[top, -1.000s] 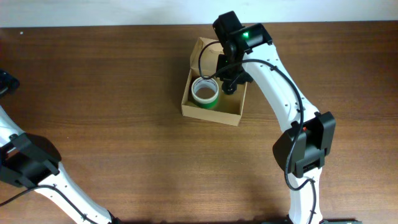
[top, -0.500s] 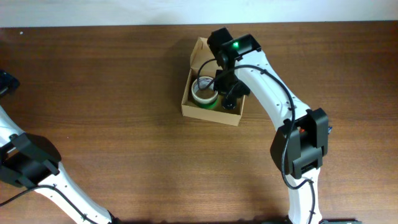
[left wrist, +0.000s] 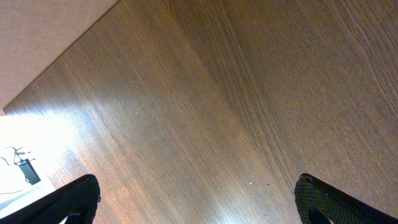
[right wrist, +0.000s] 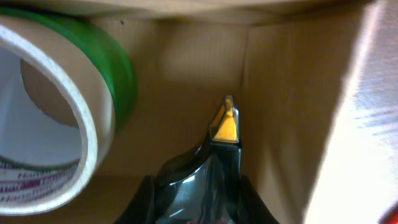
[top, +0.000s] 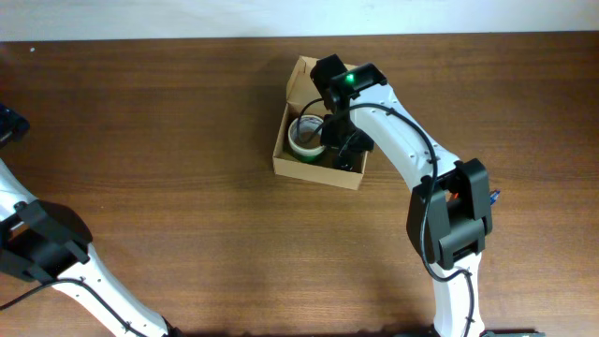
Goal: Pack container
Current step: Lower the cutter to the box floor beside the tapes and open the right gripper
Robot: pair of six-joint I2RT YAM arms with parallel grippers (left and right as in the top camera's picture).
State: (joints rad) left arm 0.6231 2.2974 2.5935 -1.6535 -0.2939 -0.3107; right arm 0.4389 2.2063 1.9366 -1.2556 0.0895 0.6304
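The container (top: 316,174) is a tan cardboard box with its flap lid open at the far side. A green-edged tape roll (top: 307,138) leans in its left half and shows large in the right wrist view (right wrist: 109,68). My right gripper (top: 344,148) is down inside the box's right half. It is shut on a glossy black object with a yellow-orange tip (right wrist: 225,124), which points at the box's inner corner (right wrist: 245,56). My left gripper (left wrist: 199,202) is open and empty above bare wood, far from the box.
The brown wooden table (top: 168,140) spreads around the box. Its edge and a pale floor show at the upper left of the left wrist view (left wrist: 37,31). The left arm (top: 37,243) stands at the left edge of the table.
My right gripper has moved down into the box's right half with the black object in it. The left arm has not moved.
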